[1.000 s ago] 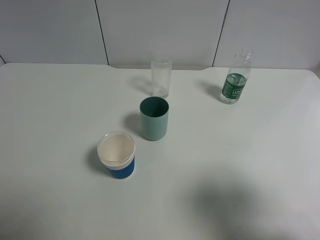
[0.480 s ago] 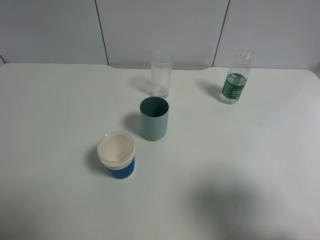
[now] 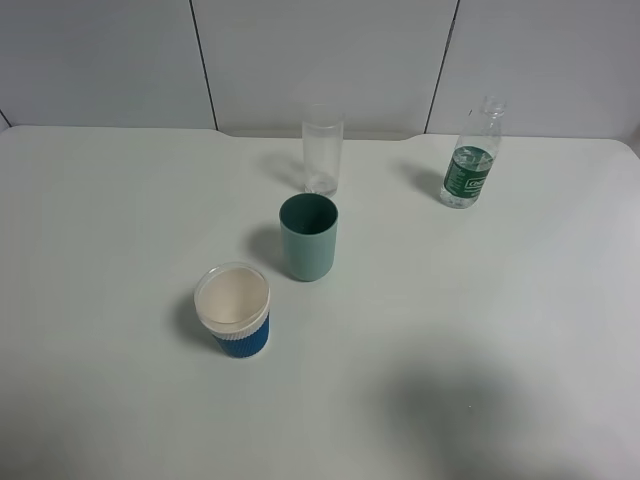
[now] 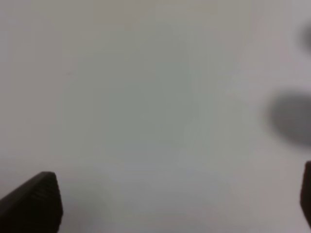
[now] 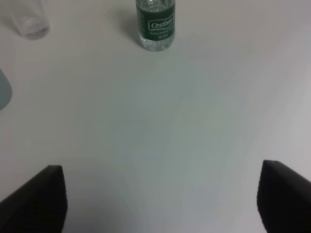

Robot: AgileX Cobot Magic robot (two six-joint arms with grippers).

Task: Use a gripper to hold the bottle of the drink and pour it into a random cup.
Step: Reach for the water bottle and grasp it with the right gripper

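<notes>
The small clear plastic bottle with a dark green label (image 3: 469, 160) stands upright and capless at the far right of the white table (image 3: 520, 300), close to its back edge, with neither gripper touching it as I watch from the console. Through my right wrist camera the same bottle (image 5: 155, 24) stands well ahead of the right gripper (image 5: 160, 194), whose 2 black fingers (image 5: 43, 199) are spread wide with only bare tabletop between them.

Well apart from the bottle, near the table's middle, the plain teal-green plastic tumbler (image 3: 308, 240) stands upright with its dark mouth up. The tall clear glass (image 3: 322, 150) stands behind it, nearer the grey panelled wall (image 3: 320, 50). The blue cup with a white rim (image 3: 233, 312) sits in front of the tumbler and to its left. None of the 3 vessels touches another.

The left gripper (image 4: 172, 199) hangs over plain table in a blurred wrist view, its 2 dark fingers (image 4: 36, 201) far apart and holding nothing. A soft grey shadow (image 3: 450, 410) lies on the near right of the table.

Against the high view of 1 second ago I find no difference: bottle, tumbler, glass, blue cup and shadow all sit where they were.
</notes>
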